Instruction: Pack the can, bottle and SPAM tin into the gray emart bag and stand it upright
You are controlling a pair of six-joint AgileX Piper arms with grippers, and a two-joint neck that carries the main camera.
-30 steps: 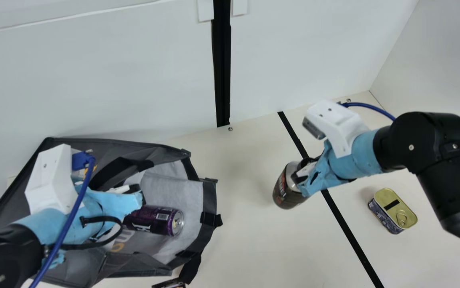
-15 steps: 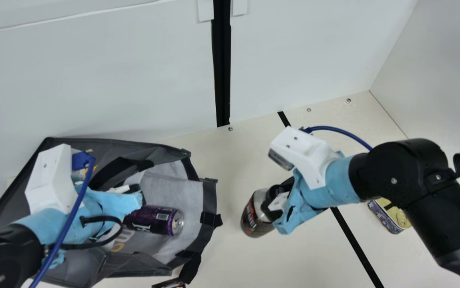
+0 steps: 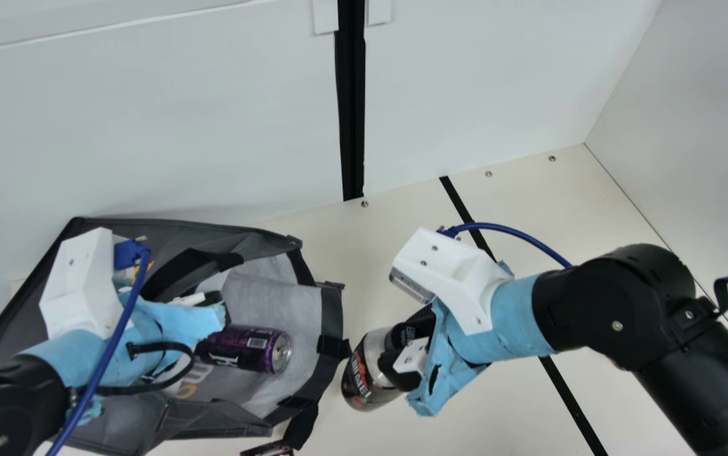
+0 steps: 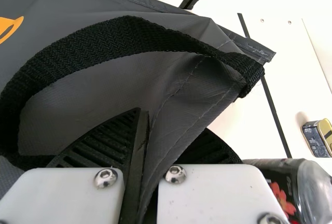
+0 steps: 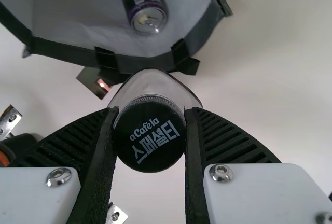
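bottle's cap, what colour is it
The cap is black with white lettering, clearest in the right wrist view.

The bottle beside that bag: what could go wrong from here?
The right gripper holds the bottle only at its cap end, so it might tilt or slip. The bottle could catch the gray bag's rim and shove the bag instead of entering. Inside, the can lies near the mouth and may block it.

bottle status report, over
Right gripper grips bottle by its cap, just outside bag. Left gripper pinches bag fabric. Can inside. Strap at bag's mouth might snag.
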